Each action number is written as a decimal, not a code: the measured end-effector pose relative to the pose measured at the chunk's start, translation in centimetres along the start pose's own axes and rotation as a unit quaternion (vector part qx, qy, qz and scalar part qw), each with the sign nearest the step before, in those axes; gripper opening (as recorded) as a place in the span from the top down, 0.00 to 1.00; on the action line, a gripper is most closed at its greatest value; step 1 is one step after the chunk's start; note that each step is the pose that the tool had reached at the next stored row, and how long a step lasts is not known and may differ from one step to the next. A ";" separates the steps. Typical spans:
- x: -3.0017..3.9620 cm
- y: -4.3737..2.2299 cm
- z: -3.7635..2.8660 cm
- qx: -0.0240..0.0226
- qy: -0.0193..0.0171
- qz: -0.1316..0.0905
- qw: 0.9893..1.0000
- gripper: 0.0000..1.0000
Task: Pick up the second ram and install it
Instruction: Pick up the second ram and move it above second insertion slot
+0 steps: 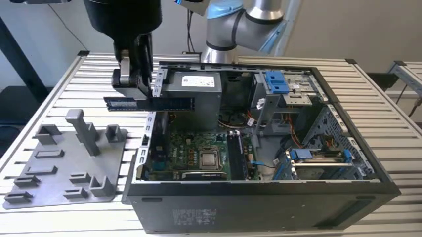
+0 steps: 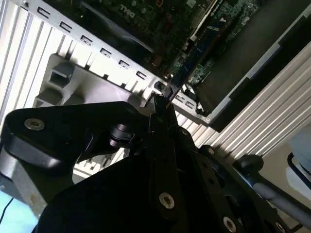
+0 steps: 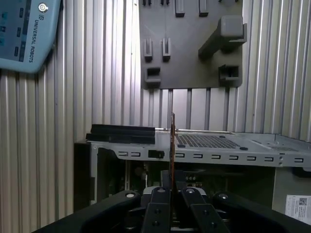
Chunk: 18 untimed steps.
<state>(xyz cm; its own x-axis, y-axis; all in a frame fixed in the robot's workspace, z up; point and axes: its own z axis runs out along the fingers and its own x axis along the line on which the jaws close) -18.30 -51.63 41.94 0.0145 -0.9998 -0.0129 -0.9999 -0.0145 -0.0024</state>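
The second ram [image 1: 158, 103] is a thin dark blue-green stick, held level in the air over the left wall of the open computer case [image 1: 264, 207] as the exterior view shows it. My gripper [image 1: 135, 95] hangs from above and is shut on the stick near its middle. Both wrist views show the ram edge-on [image 3: 172, 145] [image 2: 192, 56], sticking out from between the black fingers [image 3: 160, 208] over the case's rim. The motherboard [image 1: 191, 155] lies below inside the case, with long black sockets [image 1: 235, 157] beside the processor [image 1: 209, 159].
A grey fixture plate [image 1: 63, 170] with a tall grey post [image 1: 84, 129] lies on the slatted table at the exterior view's left. Inside the case are a power supply [image 1: 191, 94] and blue drive brackets [image 1: 280, 81]. A blue-grey pendant [image 3: 26, 34] rests on the table.
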 end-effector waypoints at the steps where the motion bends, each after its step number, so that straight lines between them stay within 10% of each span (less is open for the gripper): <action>1: 0.01 -0.41 0.00 0.000 0.000 0.000 1.000 0.86; 18: 0.10 -6.87 0.01 -0.001 0.000 0.000 1.000 0.86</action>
<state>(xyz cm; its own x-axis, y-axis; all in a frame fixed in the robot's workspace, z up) -11.43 -51.63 41.94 0.0144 -0.9998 -0.0129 -0.9999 -0.0144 -0.0013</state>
